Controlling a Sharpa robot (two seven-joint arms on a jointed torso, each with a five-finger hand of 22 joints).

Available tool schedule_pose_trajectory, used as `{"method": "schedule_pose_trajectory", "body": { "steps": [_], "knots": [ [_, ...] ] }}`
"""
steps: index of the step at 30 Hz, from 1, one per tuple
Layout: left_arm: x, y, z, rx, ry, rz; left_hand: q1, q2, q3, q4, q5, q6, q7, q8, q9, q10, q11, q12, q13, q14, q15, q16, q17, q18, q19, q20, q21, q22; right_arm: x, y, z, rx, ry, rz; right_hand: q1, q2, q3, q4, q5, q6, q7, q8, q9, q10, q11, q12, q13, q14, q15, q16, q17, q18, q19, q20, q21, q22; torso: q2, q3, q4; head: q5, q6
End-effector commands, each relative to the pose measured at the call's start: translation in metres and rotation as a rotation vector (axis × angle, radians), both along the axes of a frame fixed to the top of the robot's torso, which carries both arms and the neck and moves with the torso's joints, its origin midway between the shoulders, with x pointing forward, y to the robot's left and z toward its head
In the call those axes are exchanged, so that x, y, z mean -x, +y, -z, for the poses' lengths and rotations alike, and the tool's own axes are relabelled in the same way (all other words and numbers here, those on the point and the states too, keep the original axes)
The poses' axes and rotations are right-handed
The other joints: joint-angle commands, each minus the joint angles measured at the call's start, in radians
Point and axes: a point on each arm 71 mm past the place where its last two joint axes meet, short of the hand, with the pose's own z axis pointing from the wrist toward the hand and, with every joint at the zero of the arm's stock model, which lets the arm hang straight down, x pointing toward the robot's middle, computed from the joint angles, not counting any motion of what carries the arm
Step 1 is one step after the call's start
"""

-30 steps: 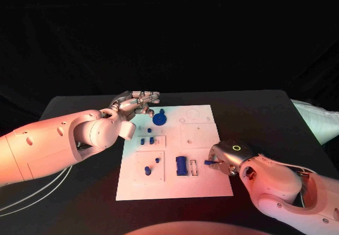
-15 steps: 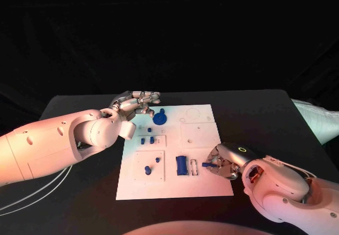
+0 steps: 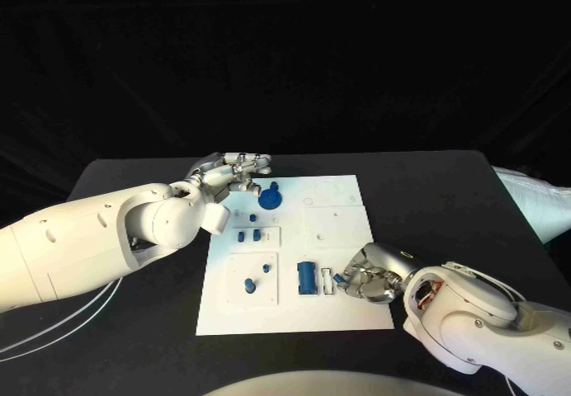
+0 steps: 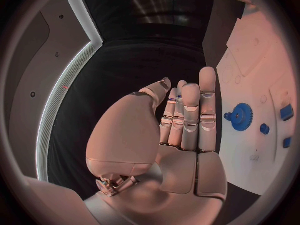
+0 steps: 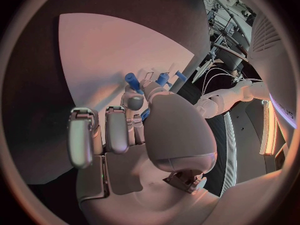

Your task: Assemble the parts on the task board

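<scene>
Black worktop (image 3: 441,190) carried the white task board (image 3: 339,318) at its middle, long side running from the near edge toward the far edge. Left arm (image 3: 83,239) came in over the worktop's left side; left hand (image 3: 226,175) sat at the board's far-left corner, fingers (image 4: 190,112) straight and close together, holding nothing, just beside the blue gear part (image 3: 270,199). Right arm (image 3: 500,326) came in from the near-right corner; right hand (image 3: 371,276) was at the board's right edge, toward the near end, fingers (image 5: 119,127) curled in around a small blue part (image 3: 342,279), pinched at the fingertips just right of the narrow slot (image 3: 325,281). Tall blue block (image 3: 306,279) stood just left of that slot. Small blue pegs (image 3: 247,237) stood in the square panel near the board's left edge, two more blue pegs (image 3: 249,286) in the panel nearer the front-left corner.
</scene>
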Motion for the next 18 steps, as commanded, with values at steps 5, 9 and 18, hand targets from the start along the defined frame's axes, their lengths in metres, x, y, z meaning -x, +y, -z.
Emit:
{"method": "schedule_pose_trajectory", "body": {
  "steps": [5,9,18],
  "knots": [
    [0.001,-0.003,-0.001,0.008,-0.007,0.025,0.008,0.000,-0.004,-0.005,0.004,-0.005,-0.001,0.007,0.002,-0.010,-0.001,0.007,0.001,-0.008,-0.001,-0.006,-0.001,0.017,-0.007,-0.002,-0.007,-0.001,-0.001,0.003,0.001,-0.039,0.027,0.028,-0.024,0.001,0.001,0.016,0.009,0.010,-0.003,0.007,0.006,0.007,-0.001,0.009,0.004,0.053,-0.005,0.005,0.004,-0.009,0.006,-0.003,0.003,0.103,0.000,0.0007,-0.0012,0.003,-0.002],
    [0.002,-0.003,-0.001,0.008,-0.007,0.025,0.008,0.000,-0.004,-0.005,0.004,-0.005,-0.001,0.007,0.002,-0.010,-0.001,0.007,0.001,-0.008,-0.001,-0.006,-0.001,0.017,-0.007,-0.002,-0.007,-0.001,-0.003,0.007,0.000,-0.063,0.012,0.040,-0.030,0.000,0.001,0.019,0.010,0.012,-0.003,0.008,0.008,0.009,-0.001,0.012,0.007,0.053,-0.006,0.007,0.006,-0.009,0.006,-0.004,0.003,0.103,0.000,0.0011,-0.0014,0.004,-0.003],
    [0.002,-0.003,-0.002,0.009,-0.007,0.027,0.008,0.000,-0.004,-0.005,0.004,-0.005,-0.001,0.007,0.002,-0.010,-0.001,0.007,0.001,-0.008,-0.001,-0.006,-0.001,0.017,-0.007,-0.002,-0.007,-0.001,-0.005,0.012,0.001,-0.072,-0.004,0.040,-0.044,-0.001,-0.003,0.029,0.015,0.016,-0.005,0.011,0.013,0.013,-0.003,0.020,0.014,0.054,-0.007,0.010,0.010,-0.010,0.008,-0.005,0.006,0.106,0.000,0.0006,-0.0012,0.007,-0.006]
  ]
}}
